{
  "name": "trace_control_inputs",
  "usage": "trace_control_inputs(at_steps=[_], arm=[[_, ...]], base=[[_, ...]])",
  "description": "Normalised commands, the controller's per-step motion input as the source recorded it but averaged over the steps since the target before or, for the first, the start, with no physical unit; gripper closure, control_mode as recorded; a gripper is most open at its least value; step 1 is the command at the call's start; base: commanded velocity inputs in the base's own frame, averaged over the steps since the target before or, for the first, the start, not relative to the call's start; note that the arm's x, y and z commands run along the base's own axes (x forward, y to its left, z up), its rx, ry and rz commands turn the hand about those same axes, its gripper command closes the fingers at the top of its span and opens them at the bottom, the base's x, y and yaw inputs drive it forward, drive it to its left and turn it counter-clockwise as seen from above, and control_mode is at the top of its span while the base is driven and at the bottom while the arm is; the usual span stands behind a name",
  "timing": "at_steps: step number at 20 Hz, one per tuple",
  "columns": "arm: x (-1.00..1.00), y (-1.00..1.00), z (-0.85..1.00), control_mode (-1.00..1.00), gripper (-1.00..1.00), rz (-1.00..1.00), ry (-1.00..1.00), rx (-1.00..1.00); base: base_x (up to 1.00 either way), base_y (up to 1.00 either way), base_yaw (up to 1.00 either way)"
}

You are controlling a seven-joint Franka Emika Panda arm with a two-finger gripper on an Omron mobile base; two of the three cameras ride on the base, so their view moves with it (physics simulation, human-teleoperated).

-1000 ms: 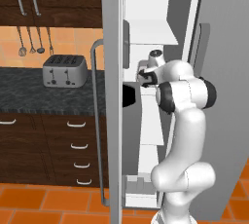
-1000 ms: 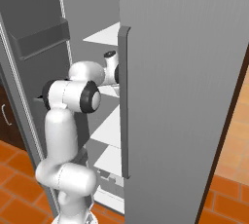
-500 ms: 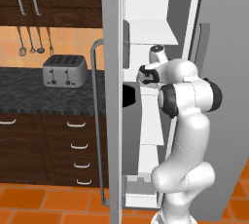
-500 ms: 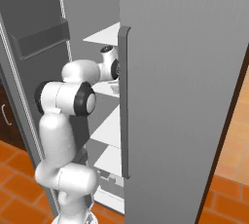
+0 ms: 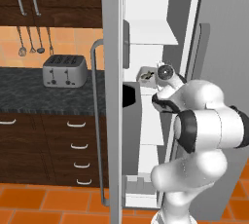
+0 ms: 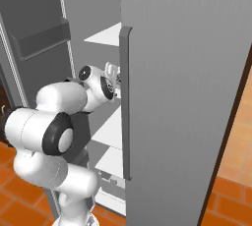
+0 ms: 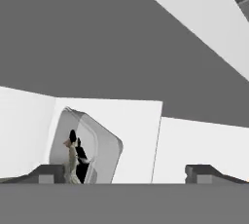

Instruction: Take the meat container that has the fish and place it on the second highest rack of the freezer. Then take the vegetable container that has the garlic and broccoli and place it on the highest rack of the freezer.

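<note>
Over the last second our arm has swung its elbow outward and toward the cameras, at about 5 o'clock from where it was in the left base view, so that joint now looms larger. Our wrist has rolled, its round end cap now facing us. In front of our gripper, the container has stayed in place, now plainly visible beside the wrist against the freezer interior.
</note>
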Motion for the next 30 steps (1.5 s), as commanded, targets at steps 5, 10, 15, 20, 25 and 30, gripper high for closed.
trace_control_inputs(at_steps=[5, 10, 15, 20, 25, 30], arm=[[-1.0, 0.27, 1.0, -1.0, -1.0, 0.0, -0.04, 0.09], [-1.0, 0.26, 1.0, -1.0, -1.0, 0.0, 0.06, 0.15], [-1.0, 0.28, 1.0, -1.0, -1.0, 0.0, 0.25, 0.18], [-1.0, 0.16, 0.98, -1.0, -1.0, -0.03, 0.37, 0.2], [-1.0, -0.04, 0.0, -1.0, -1.0, -0.15, 0.2, 0.04], [-1.0, -0.12, -0.23, -1.0, -1.0, 0.05, -0.3, 0.0]], base=[[0.0, 0.0, 0.0], [0.0, 0.0, 0.0], [0.0, 0.0, 0.0], [0.0, 0.0, 0.0], [0.0, 0.0, 0.0], [0.0, 0.0, 0.0]])
